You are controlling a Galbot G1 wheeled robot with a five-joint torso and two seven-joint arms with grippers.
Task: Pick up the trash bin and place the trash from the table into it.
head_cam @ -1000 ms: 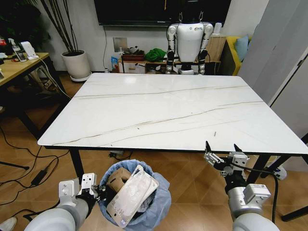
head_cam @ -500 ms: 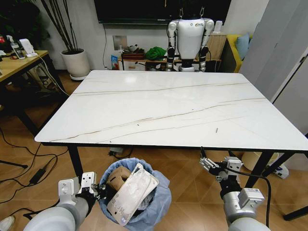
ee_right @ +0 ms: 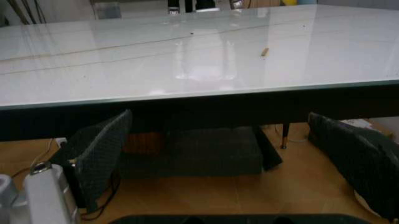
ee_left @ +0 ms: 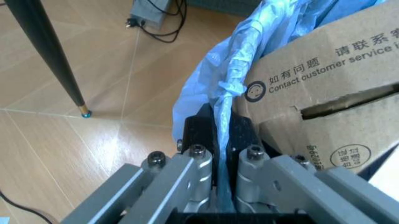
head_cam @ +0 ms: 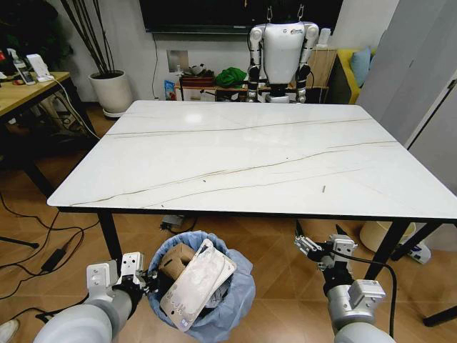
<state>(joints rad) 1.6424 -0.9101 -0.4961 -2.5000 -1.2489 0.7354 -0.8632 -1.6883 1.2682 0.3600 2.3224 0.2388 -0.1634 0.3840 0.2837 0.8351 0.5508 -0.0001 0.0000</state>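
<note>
The trash bin (head_cam: 214,314), lined with a crinkled blue bag, hangs low in front of the table's near edge. My left gripper (head_cam: 141,280) is shut on its rim, and the fingers (ee_left: 198,135) pinch the blue bag (ee_left: 212,100) between them. A brown cardboard box (head_cam: 175,261) (ee_left: 324,88) and a clear plastic wrapper (head_cam: 198,285) stick out of the bin. My right gripper (head_cam: 318,246) (ee_right: 224,154) is open and holds nothing, just below the table's front edge at the right. A tiny yellowish scrap (head_cam: 323,189) (ee_right: 264,52) lies on the white marble table (head_cam: 235,153).
Black table legs (head_cam: 109,239) stand left and right of the bin. A white humanoid robot (head_cam: 281,50) stands behind the table. At the far left are a wooden desk (head_cam: 25,89) and a potted plant (head_cam: 112,91). Cables lie on the floor at the left.
The camera has shifted, so the table sits differently in the picture. My right gripper has sunk from the table's edge to below it. The left gripper still holds the bin.
</note>
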